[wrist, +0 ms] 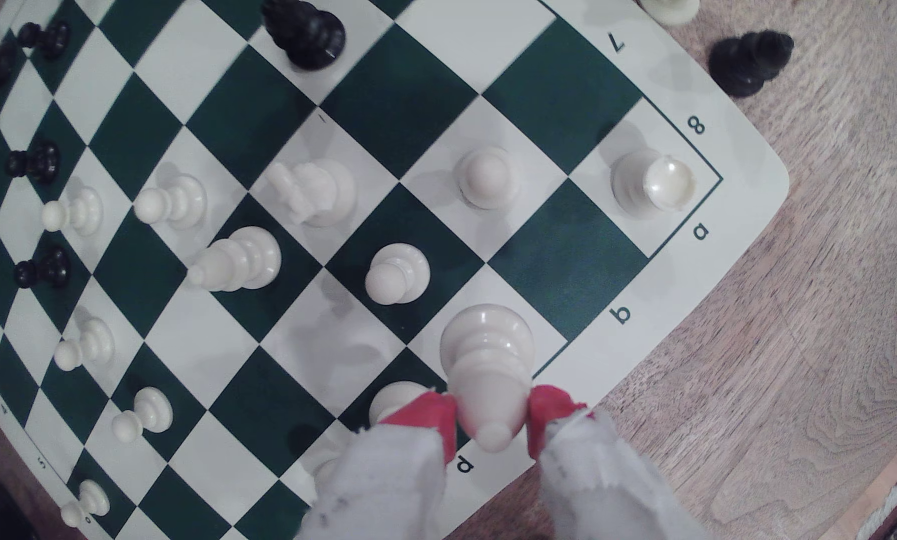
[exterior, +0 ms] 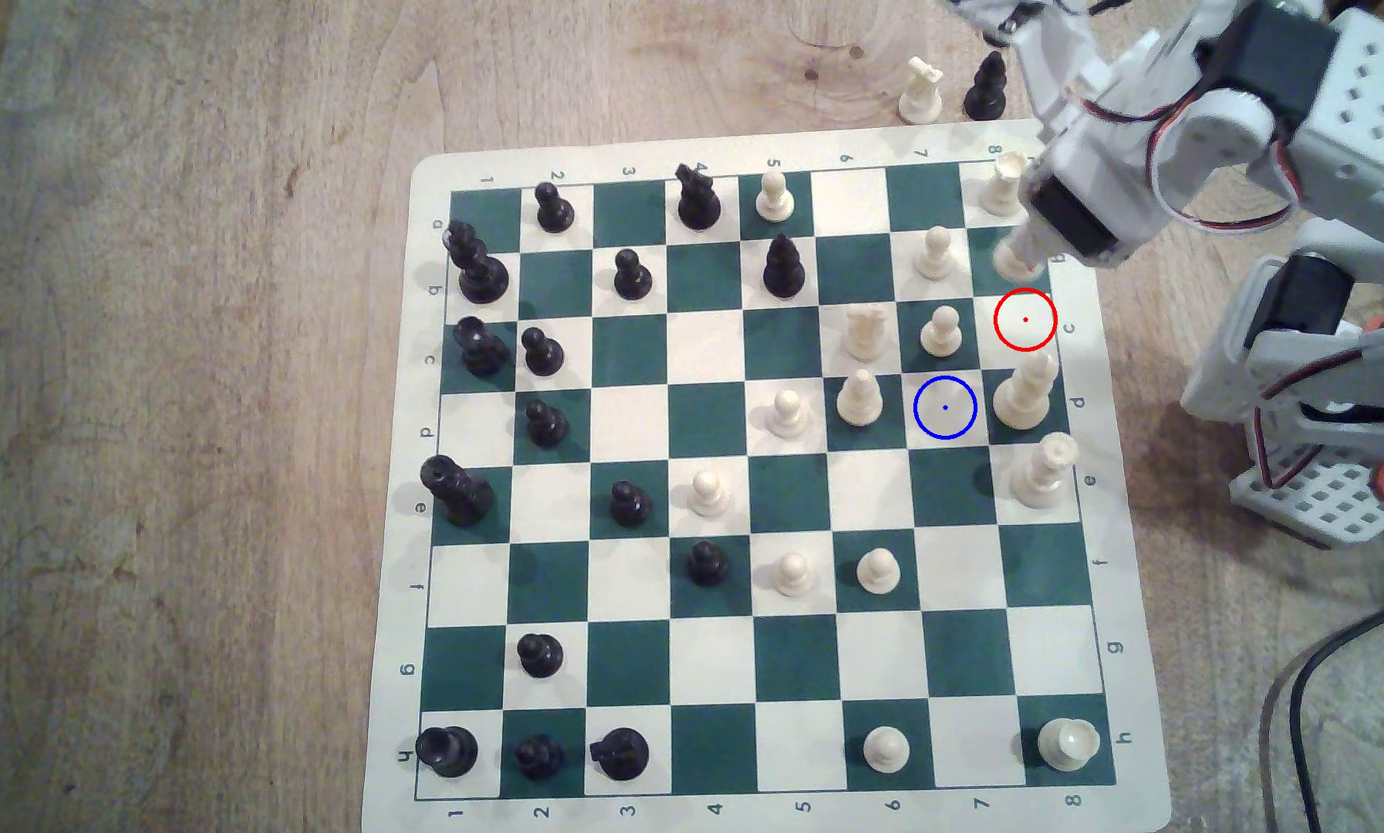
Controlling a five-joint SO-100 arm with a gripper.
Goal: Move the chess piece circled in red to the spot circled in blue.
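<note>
The chess piece (wrist: pixel 488 337), a cream bishop-like piece with a round base, hangs between my gripper's (wrist: pixel 493 415) red fingertips (wrist: pixel 436 413), which are shut on its upper body. In the exterior view the gripper (exterior: pixel 1021 248) holds the piece (exterior: pixel 1011 260) just above the board's right edge, beyond the red-circled square (exterior: pixel 1025 319), which is bare. The spot (exterior: pixel 945 407), a cream square with a blue circle and dot, lies one row nearer and one column to the exterior view's left of the red circle, and nothing stands on it.
Cream pieces crowd the spot: a pawn (exterior: pixel 941 330) behind it, a bishop-like piece (exterior: pixel 859 398) on its left, a tall crowned piece (exterior: pixel 1025 392) on its right. A rook (exterior: pixel 1005 184) stands in the far corner. Two pieces (exterior: pixel 921 92) stand off the board. My arm's base (exterior: pixel 1330 480) is at the right.
</note>
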